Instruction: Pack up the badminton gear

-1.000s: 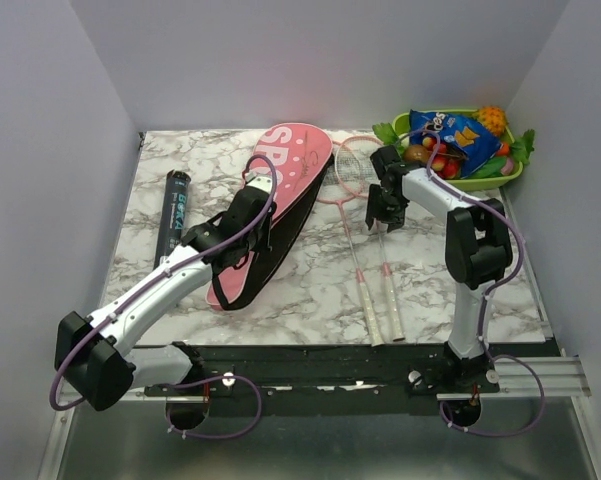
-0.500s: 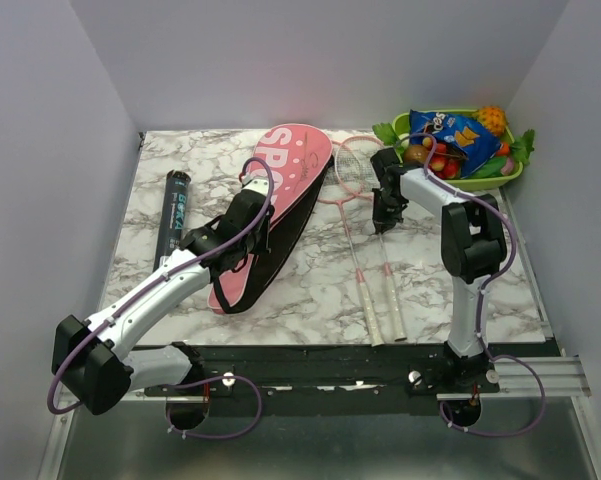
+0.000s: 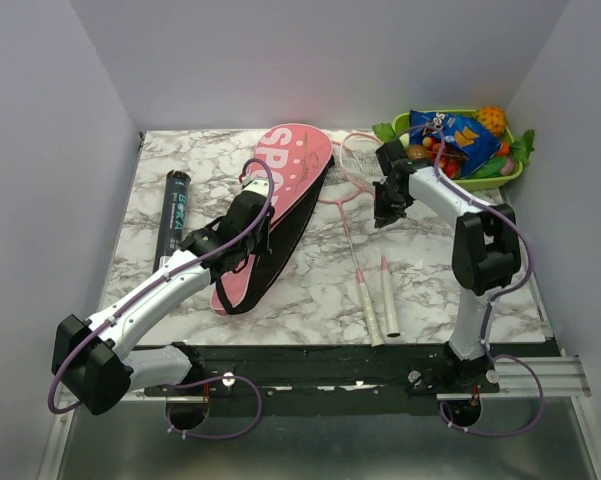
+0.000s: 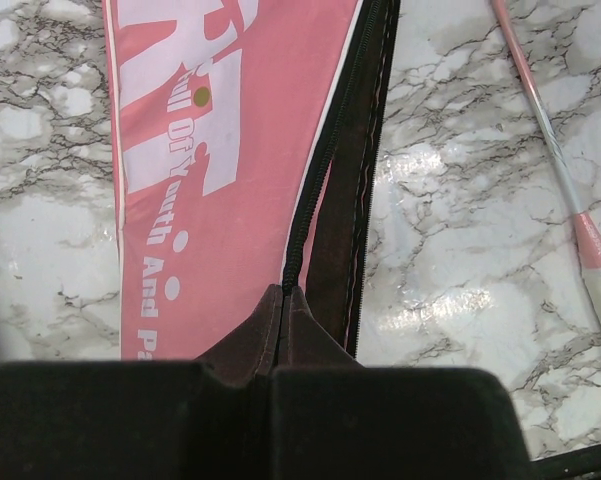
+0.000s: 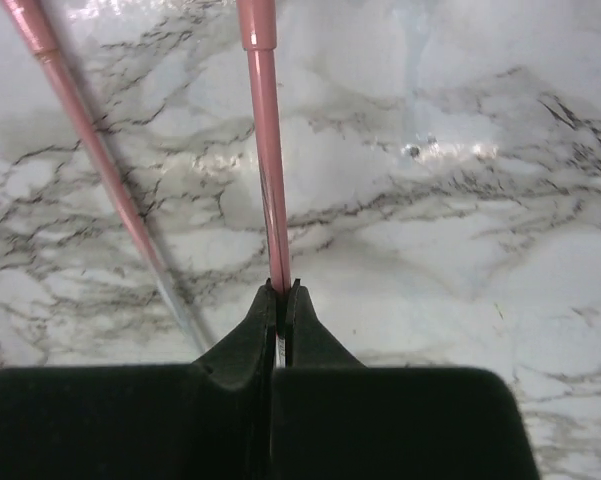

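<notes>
Grip comes first: my right gripper (image 5: pixel 280 298) is clamped on the thin pink shaft of one racket (image 5: pixel 263 150). A shaft that slim could swivel between the pads, so I'd move it slowly and level rather than let the white handle (image 3: pixel 390 305) droop. My left gripper (image 4: pixel 283 305) is pinched shut on the black zip edge of the pink bag (image 4: pixel 210 180), partway along its length. To do this well, I think the left should lift that edge so the dark slit along the bag's right side gapes. The right can then steer the racket in from that side, which is where the rackets lie.

The second racket (image 5: pixel 85 150) lies just beside the held one. Their heads seem to overlap near the bag's wide end in the overhead view, so it may get dragged along. The green tray (image 3: pixel 508 178) of snacks sits close behind my right arm, and a wide swing could clip it. The dark tube (image 3: pixel 175 212) lies on the far side of the bag, well away from the rackets. I can't spot any shuttlecocks.
</notes>
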Motion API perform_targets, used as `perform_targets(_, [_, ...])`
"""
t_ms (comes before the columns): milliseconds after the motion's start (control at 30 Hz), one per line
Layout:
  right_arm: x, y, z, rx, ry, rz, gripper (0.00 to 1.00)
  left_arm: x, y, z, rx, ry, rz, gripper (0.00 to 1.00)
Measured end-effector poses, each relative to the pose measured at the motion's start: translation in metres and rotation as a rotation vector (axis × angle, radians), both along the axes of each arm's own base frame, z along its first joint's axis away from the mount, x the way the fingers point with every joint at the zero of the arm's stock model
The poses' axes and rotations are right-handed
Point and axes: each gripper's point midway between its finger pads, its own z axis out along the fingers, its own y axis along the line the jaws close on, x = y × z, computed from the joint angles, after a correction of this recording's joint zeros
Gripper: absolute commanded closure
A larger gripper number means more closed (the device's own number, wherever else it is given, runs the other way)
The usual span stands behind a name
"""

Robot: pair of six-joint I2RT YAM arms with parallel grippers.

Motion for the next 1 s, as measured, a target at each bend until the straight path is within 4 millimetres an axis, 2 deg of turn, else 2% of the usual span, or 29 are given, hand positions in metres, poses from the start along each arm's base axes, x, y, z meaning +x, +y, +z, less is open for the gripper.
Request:
perform_targets(167, [-0.021,-0.005,0.055,0.029,-0.090,0.000,0.99,0.003,-0.002,0.003,-0.015,-0.014,0.003,1.00])
perform_targets(233, [-0.040,-0.007,0.071,0.033,-0.108,0.007,0.99,0.004,-0.003,0.003,-0.020,-0.017,0.005,1.00])
perform_targets(300, [-0.061,-0.007,0.078,0.035,-0.109,0.017,0.99,0.004,-0.004,0.004,-0.024,-0.020,0.007,1.00])
perform_targets(400, [-0.096,-0.001,0.077,0.010,-0.082,0.048,0.99,0.006,-0.005,0.005,-0.031,-0.028,0.008,1.00])
perform_targets(533, [-0.141,0.007,0.066,-0.041,-0.023,0.106,0.99,0.007,-0.005,0.005,-0.026,-0.027,0.014,1.00])
perform_targets(633, [-0.167,0.008,0.060,-0.074,0.011,0.139,0.99,0.011,-0.005,0.007,-0.025,-0.031,0.022,1.00])
perform_targets(800, [-0.191,0.006,0.064,-0.129,0.012,0.158,0.99,0.014,-0.007,0.013,-0.036,-0.041,0.032,1.00])
perform_targets(1000, [-0.203,0.022,0.072,-0.189,0.003,0.221,0.99,0.014,-0.007,0.015,-0.045,-0.040,0.037,1.00])
